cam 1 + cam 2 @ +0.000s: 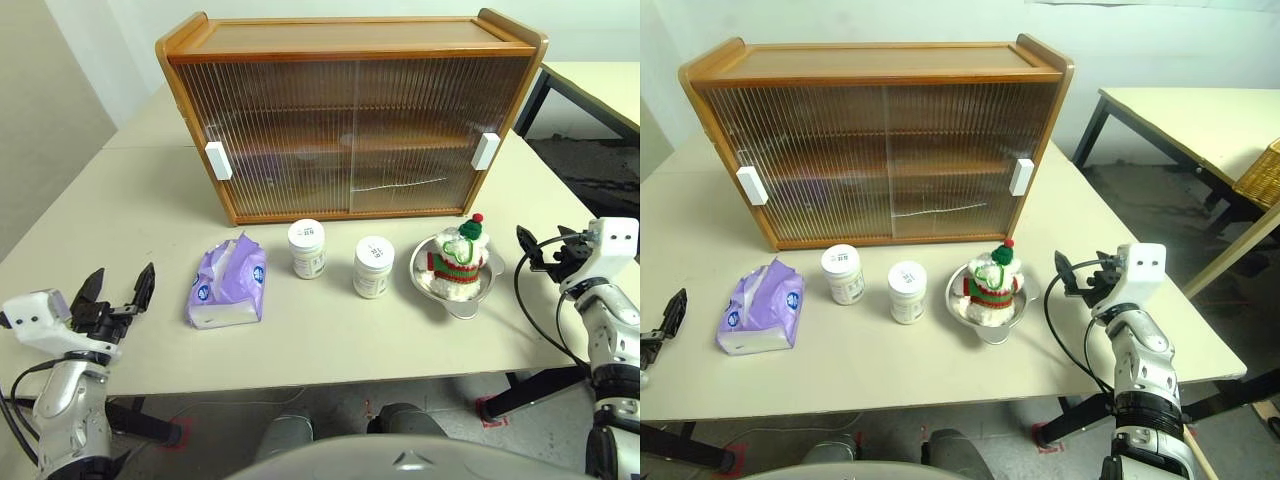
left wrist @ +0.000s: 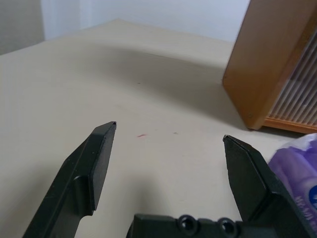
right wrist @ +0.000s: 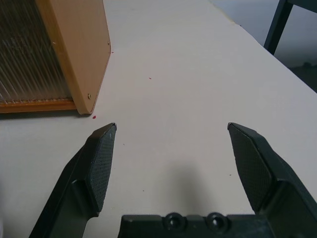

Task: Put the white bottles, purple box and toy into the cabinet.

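From the head camera, the cabinet [image 1: 350, 115] stands at the back of the desk [image 1: 120, 200] with both ribbed sliding doors shut, a white handle [image 1: 218, 160] at each outer edge. In front of it, in a row along the desk, lie the purple box [image 1: 228, 285] on the left, then the two white bottles [image 1: 307, 248] [image 1: 373, 267] standing upright and apart from each other, then the toy [image 1: 460, 257] sitting in a steel bowl [image 1: 452, 290] on the right. The left hand [image 1: 118, 289] hovers at the near left, beside the purple box but clear of it, its fingers spread wide and empty. The right hand [image 1: 538, 250] hovers to the right of the bowl, also spread wide and holding nothing.

The left wrist camera shows the left hand's two black fingers [image 2: 96, 163] far apart over bare desk, with the cabinet's wooden side and a corner of the purple box beyond one finger.

The right wrist camera shows the right hand's fingers [image 3: 99, 158] equally wide over bare desk, the cabinet's other end ahead and to one side.
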{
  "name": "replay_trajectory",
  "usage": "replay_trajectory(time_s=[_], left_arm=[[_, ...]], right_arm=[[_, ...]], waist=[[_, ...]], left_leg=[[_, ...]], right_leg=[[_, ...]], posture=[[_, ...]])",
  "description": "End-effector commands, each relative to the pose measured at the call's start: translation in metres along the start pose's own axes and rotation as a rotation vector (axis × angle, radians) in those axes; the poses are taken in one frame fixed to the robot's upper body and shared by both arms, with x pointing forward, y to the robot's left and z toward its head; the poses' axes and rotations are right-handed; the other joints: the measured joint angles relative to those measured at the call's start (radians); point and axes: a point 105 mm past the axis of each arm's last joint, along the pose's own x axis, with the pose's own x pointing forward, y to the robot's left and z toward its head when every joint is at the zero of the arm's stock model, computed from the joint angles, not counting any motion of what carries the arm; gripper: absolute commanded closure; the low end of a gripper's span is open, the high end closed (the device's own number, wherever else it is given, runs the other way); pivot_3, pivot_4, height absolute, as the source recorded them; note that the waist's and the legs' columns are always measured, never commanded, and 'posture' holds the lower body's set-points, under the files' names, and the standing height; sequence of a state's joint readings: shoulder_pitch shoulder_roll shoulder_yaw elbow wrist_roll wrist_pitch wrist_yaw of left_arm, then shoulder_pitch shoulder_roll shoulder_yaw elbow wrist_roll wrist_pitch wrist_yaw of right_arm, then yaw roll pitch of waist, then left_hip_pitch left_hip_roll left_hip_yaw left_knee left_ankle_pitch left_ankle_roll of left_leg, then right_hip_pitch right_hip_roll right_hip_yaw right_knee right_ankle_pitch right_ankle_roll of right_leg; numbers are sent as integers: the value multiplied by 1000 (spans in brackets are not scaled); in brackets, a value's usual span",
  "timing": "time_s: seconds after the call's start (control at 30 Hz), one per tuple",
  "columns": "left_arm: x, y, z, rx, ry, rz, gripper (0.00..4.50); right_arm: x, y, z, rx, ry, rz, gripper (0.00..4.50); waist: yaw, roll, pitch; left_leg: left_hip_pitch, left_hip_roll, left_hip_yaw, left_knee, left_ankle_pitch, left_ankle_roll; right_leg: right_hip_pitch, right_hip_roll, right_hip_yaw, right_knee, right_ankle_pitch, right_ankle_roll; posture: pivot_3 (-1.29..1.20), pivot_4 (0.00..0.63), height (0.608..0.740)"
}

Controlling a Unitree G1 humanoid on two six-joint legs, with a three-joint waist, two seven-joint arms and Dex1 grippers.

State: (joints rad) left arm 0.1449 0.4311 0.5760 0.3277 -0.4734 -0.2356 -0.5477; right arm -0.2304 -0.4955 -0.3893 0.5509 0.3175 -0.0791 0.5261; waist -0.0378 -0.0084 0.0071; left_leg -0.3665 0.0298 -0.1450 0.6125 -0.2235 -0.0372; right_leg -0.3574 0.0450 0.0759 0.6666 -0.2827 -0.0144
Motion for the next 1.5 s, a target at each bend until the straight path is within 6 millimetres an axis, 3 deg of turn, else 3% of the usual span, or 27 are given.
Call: replay_trajectory(time_s=[0.03,0.23,0.43,0.6,0.7,0.9,1.13,1.23,1.5], left_arm=[[3,8,-2,2,-2,4,40],[12,16,1,8,-27,8,40],[8,23,-3,11,-22,16,40],[7,28,-6,12,-13,18,40],[10,32,-6,15,-7,17,40],[19,36,10,37,-50,1,40],[25,33,30,55,-96,-33,40],[31,24,41,48,-125,-71,40],[51,-15,74,6,-178,-222,40]], right_arm=[[2,3,3,6,-11,5,0],[7,11,8,-3,-21,26,0],[6,5,17,-9,-38,16,0],[12,8,47,-75,-104,68,0],[18,16,77,-80,-176,136,0],[23,53,117,-54,-213,403,0],[4,103,136,-56,-167,767,0],[-9,126,140,-49,-132,920,0],[-35,153,133,-54,-44,1133,0]], waist=[[0,0,0],[0,0,0],[-3,0,0],[-4,0,0],[-8,0,0],[-11,-1,0],[-9,-1,0],[-6,-2,1],[-1,-7,1]], left_leg=[[0,0,0,0,0,0],[0,2,0,0,0,0],[0,2,1,0,-1,1],[0,1,2,0,-2,1],[1,0,2,1,-2,1],[1,1,2,1,-2,1],[-2,0,6,7,-4,4],[-1,-1,7,13,-5,5],[-1,-6,12,14,-5,4]], right_leg=[[0,0,0,0,0,0],[0,1,0,0,0,0],[0,2,1,0,-1,0],[0,3,1,0,-1,0],[0,6,2,0,0,-1],[0,11,2,0,0,-2],[0,16,1,0,-2,-1],[0,16,1,0,-2,0],[4,16,0,0,-2,0]], posture=[[-77,0,740],[-78,0,740],[-79,0,740],[-96,0,740],[-96,0,740],[-79,6,740],[-62,6,740],[-59,7,740],[-61,5,740]])
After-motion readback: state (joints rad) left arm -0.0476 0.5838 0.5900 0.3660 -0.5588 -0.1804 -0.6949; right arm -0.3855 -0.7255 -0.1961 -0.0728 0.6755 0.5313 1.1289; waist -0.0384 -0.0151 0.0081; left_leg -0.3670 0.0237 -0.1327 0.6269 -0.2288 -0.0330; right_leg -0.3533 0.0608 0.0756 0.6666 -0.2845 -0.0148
